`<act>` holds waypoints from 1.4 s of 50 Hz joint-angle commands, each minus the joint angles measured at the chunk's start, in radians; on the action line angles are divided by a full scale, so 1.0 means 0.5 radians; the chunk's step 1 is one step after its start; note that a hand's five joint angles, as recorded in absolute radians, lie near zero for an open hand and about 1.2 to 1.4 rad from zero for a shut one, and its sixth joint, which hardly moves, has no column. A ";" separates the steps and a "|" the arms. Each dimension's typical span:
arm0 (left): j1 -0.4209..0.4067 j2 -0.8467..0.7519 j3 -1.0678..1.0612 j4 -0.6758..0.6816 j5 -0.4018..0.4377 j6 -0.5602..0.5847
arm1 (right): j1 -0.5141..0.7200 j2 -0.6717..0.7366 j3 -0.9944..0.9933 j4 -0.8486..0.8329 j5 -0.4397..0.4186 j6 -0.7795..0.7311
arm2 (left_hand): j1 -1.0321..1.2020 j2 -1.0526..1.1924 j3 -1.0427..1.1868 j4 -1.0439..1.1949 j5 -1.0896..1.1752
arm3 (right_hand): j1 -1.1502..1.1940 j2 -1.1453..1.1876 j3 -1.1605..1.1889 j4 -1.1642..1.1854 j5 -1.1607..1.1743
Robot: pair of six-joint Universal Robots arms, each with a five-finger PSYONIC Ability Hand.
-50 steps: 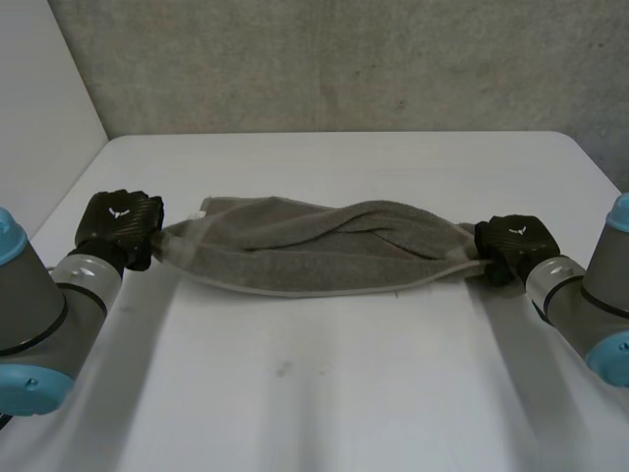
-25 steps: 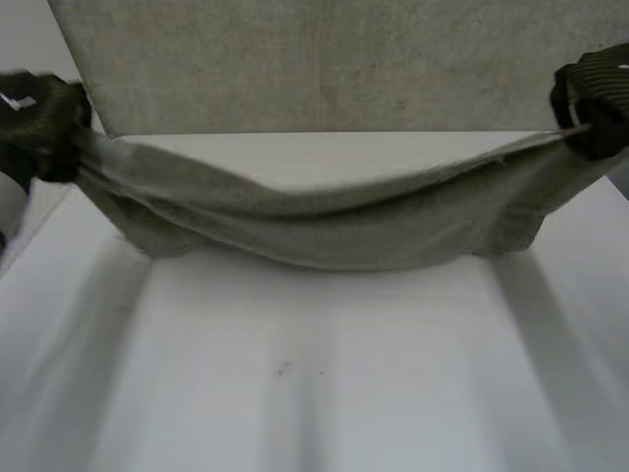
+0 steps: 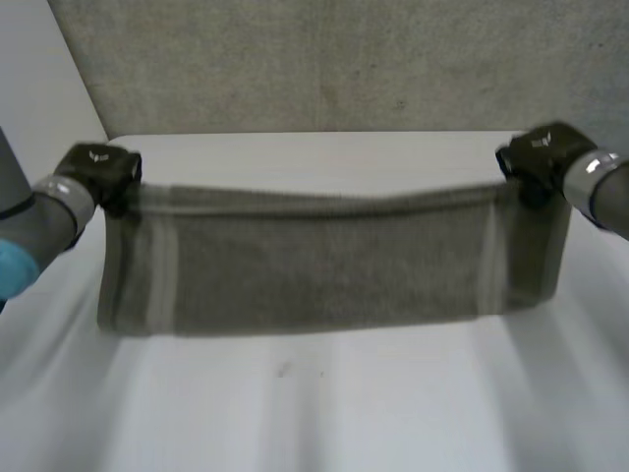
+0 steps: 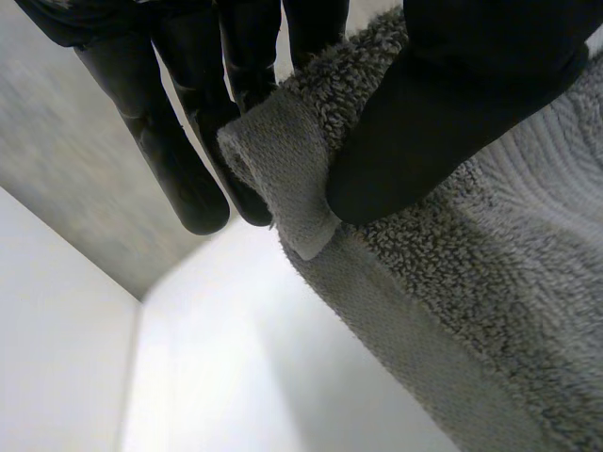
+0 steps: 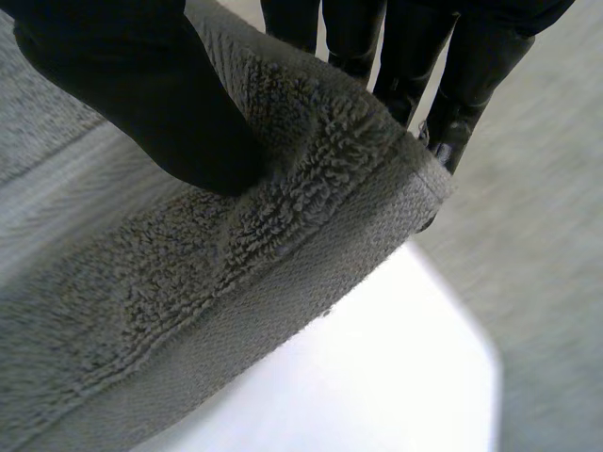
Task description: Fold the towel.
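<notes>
A grey towel (image 3: 324, 261) hangs stretched wide above the white table (image 3: 314, 413), its lower edge close to the tabletop. My left hand (image 3: 98, 169) pinches the towel's top left corner. In the left wrist view the thumb (image 4: 443, 113) presses the towel's corner (image 4: 283, 160) against the fingers (image 4: 179, 160). My right hand (image 3: 543, 157) pinches the top right corner. In the right wrist view its thumb (image 5: 141, 94) clamps the terry edge of the towel (image 5: 283, 207) against the fingers (image 5: 471, 75).
A grey wall (image 3: 344, 59) stands behind the table's far edge, and a white panel (image 3: 39, 118) closes the left side.
Both hands have lifted the bunched towel off the table and drawn apart. It now hangs flat and taut between them instead of lying twisted.
</notes>
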 commanded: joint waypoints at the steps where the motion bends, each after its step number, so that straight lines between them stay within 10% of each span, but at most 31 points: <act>1: -0.081 -0.090 0.704 0.092 -0.064 0.008 | 0.083 0.069 -0.467 -0.575 0.145 -0.026 | 0.494 0.364 0.363 0.357 0.401 | 0.854 0.450 0.422 0.413 0.485; 9: -0.106 0.085 0.896 0.644 -0.247 -0.231 | 0.154 -0.188 -0.481 -1.247 0.160 -0.011 | 0.494 0.364 0.363 0.357 0.401 | 0.854 0.450 0.422 0.413 0.485; 37: -0.072 -0.019 -0.801 0.937 -0.168 -0.465 | 0.127 -0.253 1.167 -1.254 -0.457 0.063 | 0.494 0.364 0.363 0.357 0.401 | 0.854 0.450 0.422 0.413 0.485; 55: 0.026 0.857 -1.503 0.093 -0.116 0.173 | -0.223 -0.783 1.139 0.549 -0.263 -0.516 | 0.494 0.364 0.363 0.357 0.401 | 0.854 0.450 0.422 0.413 0.485; 70: 0.091 0.832 -1.366 0.139 0.065 0.274 | -0.193 -0.601 1.032 0.115 -0.233 -0.370 | 0.494 0.364 0.363 0.357 0.401 | 0.854 0.450 0.422 0.413 0.485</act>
